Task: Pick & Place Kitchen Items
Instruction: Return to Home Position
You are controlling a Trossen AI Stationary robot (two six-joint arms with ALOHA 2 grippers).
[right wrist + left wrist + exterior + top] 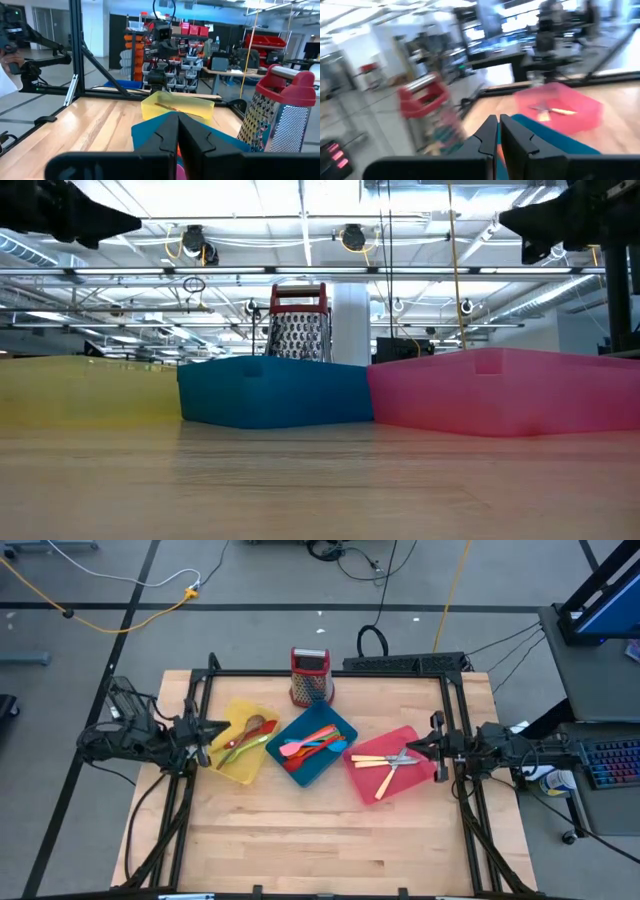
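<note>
The kitchen items lie in three trays in a row on the wooden table. A wooden spoon, a red utensil and a green utensil (246, 738) are in the yellow tray (232, 768). Orange, pink, red and blue plastic utensils (313, 744) fill the blue tray (322, 775). Pale-handled cutlery (385, 762) rests in the red tray (368, 786). My left gripper (222, 728) (498, 120) hangs shut and level above the yellow tray's left edge, holding nothing. My right gripper (408, 747) (178, 117) hangs shut and level above the red tray's right edge, also holding nothing.
A metal box grater (311, 677) with a red handle stands upright behind the blue tray, near the table's far edge. A dark frame (330, 672) borders the table's far, left and right sides. Bare wood (320, 840) lies between the trays and the near edge.
</note>
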